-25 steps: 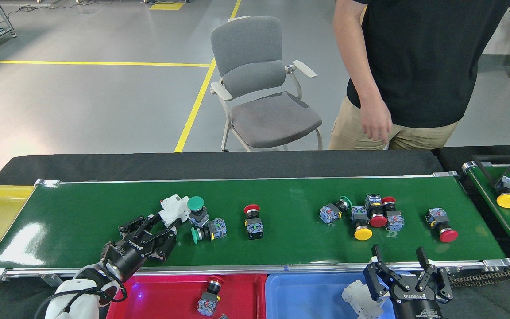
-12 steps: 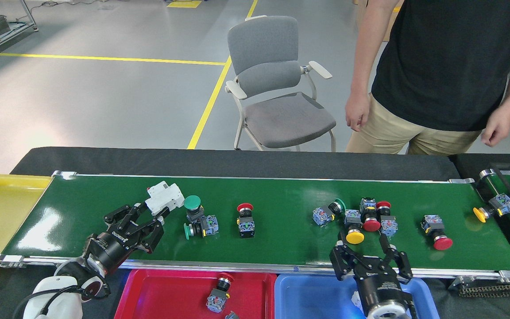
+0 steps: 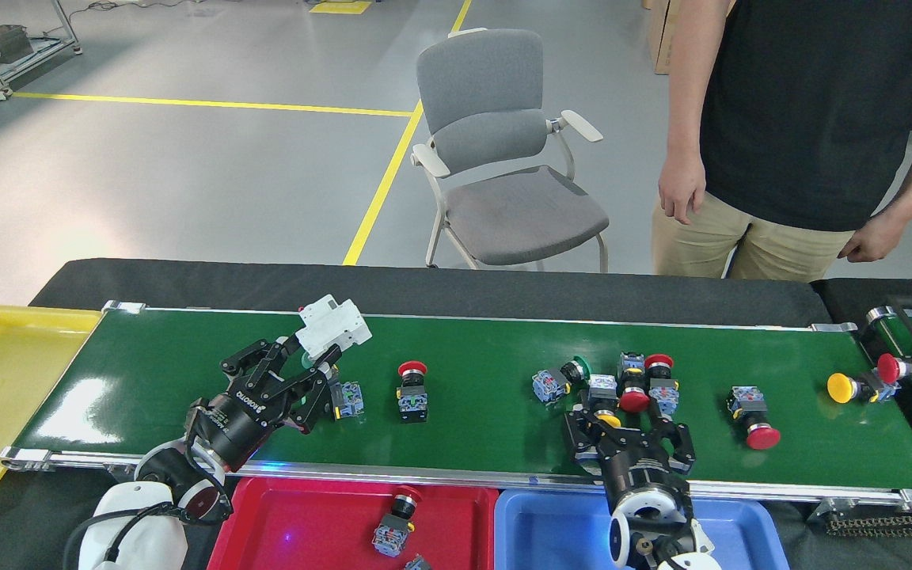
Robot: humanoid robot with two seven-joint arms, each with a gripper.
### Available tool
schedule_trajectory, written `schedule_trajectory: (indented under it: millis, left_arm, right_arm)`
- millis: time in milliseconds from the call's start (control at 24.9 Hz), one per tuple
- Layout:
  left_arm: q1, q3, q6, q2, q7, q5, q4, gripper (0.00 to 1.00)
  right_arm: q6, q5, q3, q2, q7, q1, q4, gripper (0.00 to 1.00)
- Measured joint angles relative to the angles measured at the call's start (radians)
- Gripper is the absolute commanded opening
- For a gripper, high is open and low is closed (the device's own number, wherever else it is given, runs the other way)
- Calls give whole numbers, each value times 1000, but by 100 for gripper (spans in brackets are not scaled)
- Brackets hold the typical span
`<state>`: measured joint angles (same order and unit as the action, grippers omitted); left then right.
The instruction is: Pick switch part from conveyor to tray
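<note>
White switch part (image 3: 333, 326) sits clamped in the left gripper (image 3: 307, 366) above the green conveyor (image 3: 488, 412), its long axis tilted up toward the right. Fingers hide its lower edge. The right gripper (image 3: 626, 431) is spread open around a yellow-capped button (image 3: 606, 418), partly covering it.
</note>
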<state>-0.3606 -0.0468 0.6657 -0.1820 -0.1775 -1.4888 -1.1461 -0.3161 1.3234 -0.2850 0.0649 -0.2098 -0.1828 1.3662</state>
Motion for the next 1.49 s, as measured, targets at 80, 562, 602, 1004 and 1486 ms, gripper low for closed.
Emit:
schedule_trajectory:
  millis: [80,562,602,1004,1486]
  left_arm:
    - [7,1,3,-1,0,1,0,0]
    - [12,14,6,-8,0,3,0,0]
    - [12,18,6,-10,0,3,0,0]
    - [13,49,33,-14,0,3,-7,1]
    - [50,42,34,-14,2,1,-57,1]
  right_arm:
    - [27,-1,-6,-16,-5,-2,-3,15]
    - [188,-18,-7,-48,-8,79,155,15]
    - [218,-33,-6,-64,-8,107,188,16]
    - [581,-63,-36,-62,-25,268,374,99]
    - [620,-65,180,0,-42,226,372,99]
